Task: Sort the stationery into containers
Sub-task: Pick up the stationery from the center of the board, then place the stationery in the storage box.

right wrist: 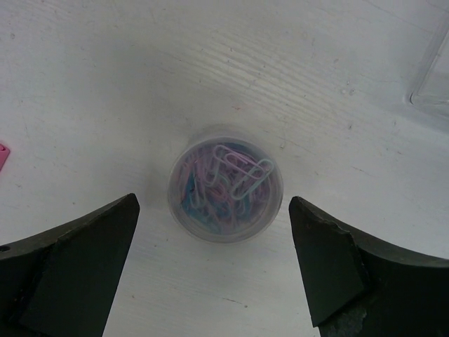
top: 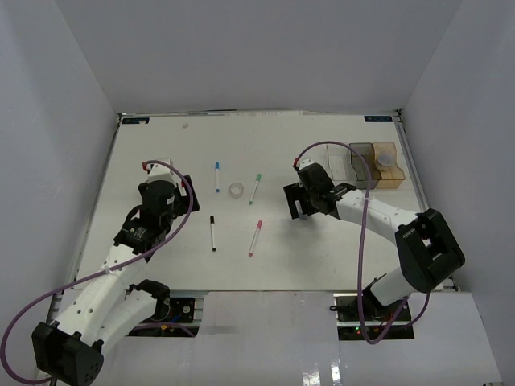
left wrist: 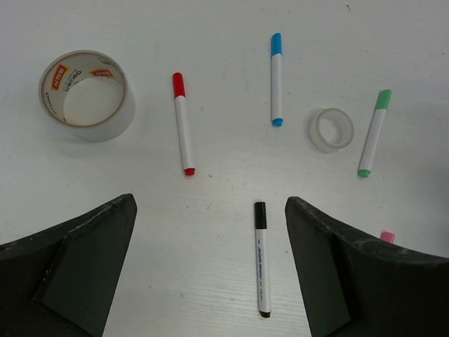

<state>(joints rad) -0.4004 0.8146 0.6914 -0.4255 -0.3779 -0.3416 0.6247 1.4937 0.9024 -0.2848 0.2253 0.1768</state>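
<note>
Four white marker pens lie mid-table: blue-capped (top: 217, 177), green-capped (top: 255, 189), black-capped (top: 212, 233) and pink-capped (top: 255, 238). A small clear tape roll (top: 236, 190) lies between the blue and green pens. The left wrist view also shows a red-capped pen (left wrist: 184, 123) and a large clear tape roll (left wrist: 88, 95). My left gripper (left wrist: 209, 200) is open and empty, with the black pen (left wrist: 261, 258) lying away from its fingers. My right gripper (right wrist: 214, 205) is open above a round clear tub of paper clips (right wrist: 226, 184). The clear, grey and amber bins (top: 366, 165) stand at the back right.
A pale round object sits in the amber bin (top: 386, 157). A corner of the clear bin (right wrist: 435, 77) shows at the upper right of the right wrist view. White walls enclose the table on three sides. Purple cables loop off both arms.
</note>
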